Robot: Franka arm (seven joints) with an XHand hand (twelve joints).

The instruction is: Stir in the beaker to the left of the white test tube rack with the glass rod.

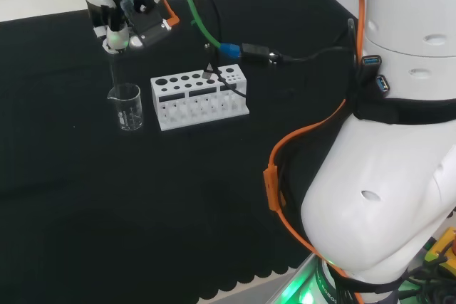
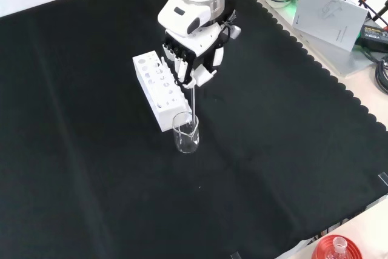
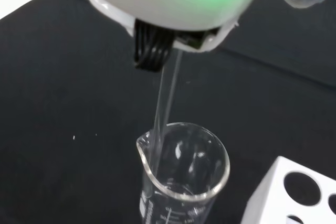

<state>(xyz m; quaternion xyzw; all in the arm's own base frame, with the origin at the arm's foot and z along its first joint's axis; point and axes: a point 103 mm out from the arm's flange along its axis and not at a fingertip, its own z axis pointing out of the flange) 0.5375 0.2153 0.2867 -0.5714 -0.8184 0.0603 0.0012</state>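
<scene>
1 black-cloth worktop (image 2: 91,168) carries a white test tube rack (image 1: 199,97) and, just beside it, a clear glass beaker (image 2: 186,133); the hand (image 2: 193,53), fingers (image 2: 182,63) curled around a thin glass rod (image 3: 167,93), holds it upright inside, positioned for stirring.

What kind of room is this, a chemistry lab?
Probably a robot test bench set up like one: a robot hand holds a glass rod in a beaker beside a white test tube rack.
</scene>
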